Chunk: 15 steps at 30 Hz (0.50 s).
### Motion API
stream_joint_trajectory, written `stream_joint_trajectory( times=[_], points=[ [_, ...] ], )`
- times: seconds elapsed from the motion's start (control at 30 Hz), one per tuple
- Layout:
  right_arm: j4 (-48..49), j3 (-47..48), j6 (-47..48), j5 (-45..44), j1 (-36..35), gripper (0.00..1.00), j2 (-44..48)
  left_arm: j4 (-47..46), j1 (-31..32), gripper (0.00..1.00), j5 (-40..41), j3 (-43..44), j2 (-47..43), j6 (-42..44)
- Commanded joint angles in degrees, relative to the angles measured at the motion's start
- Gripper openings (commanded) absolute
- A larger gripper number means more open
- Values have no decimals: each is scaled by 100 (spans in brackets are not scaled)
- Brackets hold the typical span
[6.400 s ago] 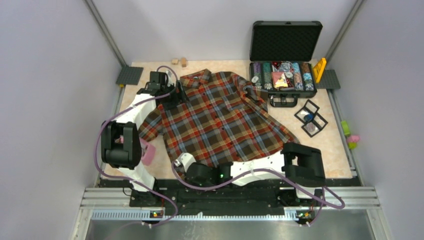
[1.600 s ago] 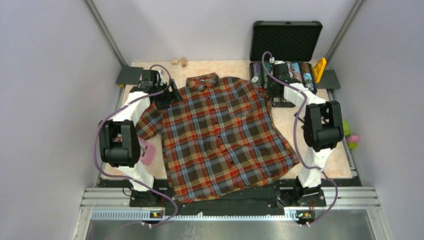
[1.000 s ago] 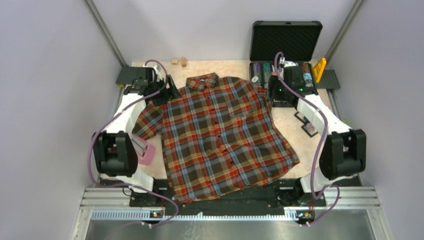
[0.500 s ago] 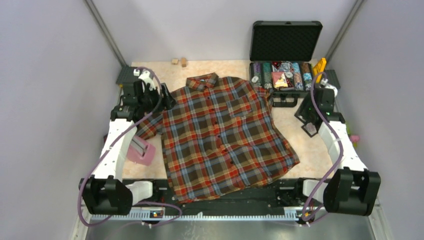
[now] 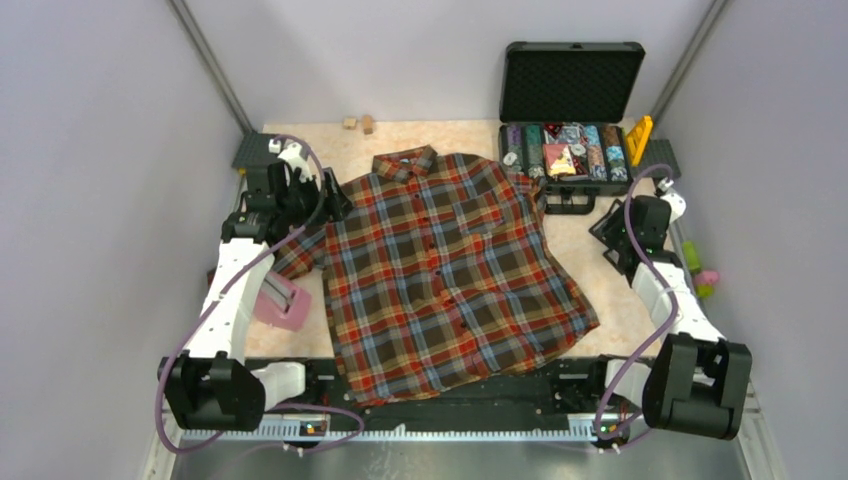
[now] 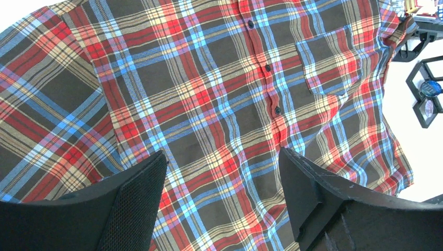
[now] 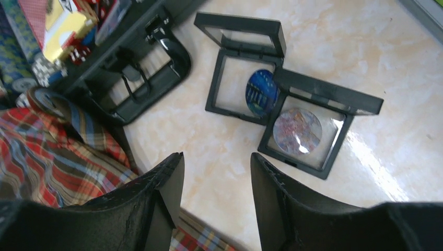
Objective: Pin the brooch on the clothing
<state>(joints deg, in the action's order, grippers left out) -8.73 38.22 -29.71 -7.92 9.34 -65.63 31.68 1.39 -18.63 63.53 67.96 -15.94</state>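
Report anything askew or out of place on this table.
The shirt lies crooked, its hem spilling past the table's near edge. The two black display frames overlap, one corner resting on the other. Nothing looks damaged.

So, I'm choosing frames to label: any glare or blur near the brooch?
Right wrist: brooch sharp, glare streak on the table beside the display cases. Left wrist: shirt crisp, table washed out white. Top external: brooch cannot be made out.
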Motion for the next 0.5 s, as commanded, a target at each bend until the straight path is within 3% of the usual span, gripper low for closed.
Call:
stream_joint_trajectory(
  times=[0.0,0.47],
  points=[
    [1089,-168,-434,-197,137,52,-191,-1,-10,83,-205,24,-154,177],
    [1667,-421,-818,-277,399,48,-964,4,16,83,-347,19,-104,223]
  ],
)
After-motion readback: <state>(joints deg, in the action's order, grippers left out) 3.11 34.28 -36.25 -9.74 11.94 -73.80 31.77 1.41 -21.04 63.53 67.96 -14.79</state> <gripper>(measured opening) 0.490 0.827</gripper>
